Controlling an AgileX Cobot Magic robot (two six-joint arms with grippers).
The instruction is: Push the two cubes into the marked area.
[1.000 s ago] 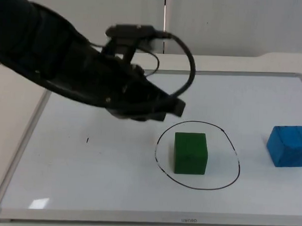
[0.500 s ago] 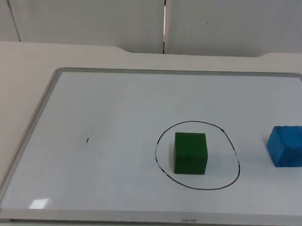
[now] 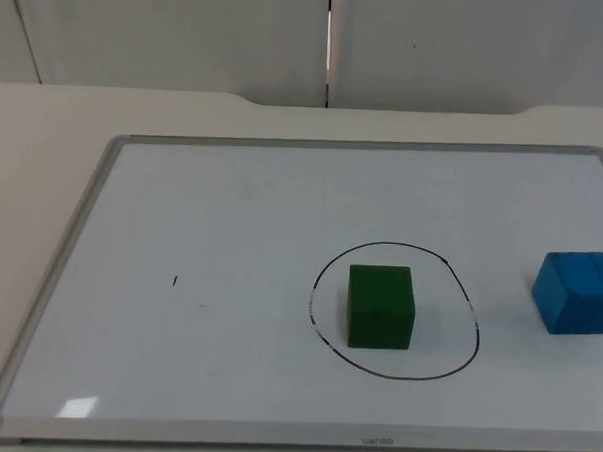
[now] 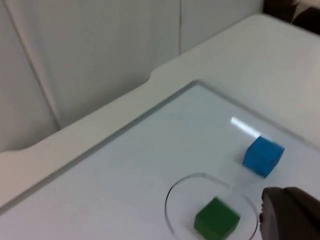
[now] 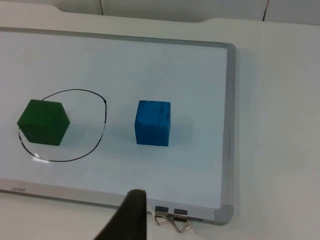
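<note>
A whiteboard (image 3: 231,233) with a grey frame lies flat on the counter (image 3: 46,125). A black ring (image 3: 395,311) is drawn on the board, toward 4 o'clock from the board's centre in the top view.

Green cube (image 3: 380,306): sits inside the ring, fully within the line, slightly nearer the ring's 9 o'clock side. Its base rests flat on the board. The right wrist view confirms it (image 5: 43,122) inside the ring (image 5: 62,125), and the left wrist view shows it (image 4: 216,218) likewise enclosed.

Blue cube (image 3: 576,291): stands on the board outside the ring, at 3 o'clock from it, well apart from the green cube and near the board's right frame. In the right wrist view it (image 5: 153,122) lies just beside the ring's line but clear of it. In the left wrist view it (image 4: 263,156) sits beyond the ring.

A small black tick mark (image 3: 175,280) is on the board at 9 o'clock from the ring. A binder clip (image 5: 171,216) grips the board's near edge by its corner.

Left tool (image 4: 289,215): held high up, well away from the ring; touching neither cube. It is shut.

Right tool (image 5: 127,217): held off the board's near edge, touching nothing. Its opening cannot be told.
</note>
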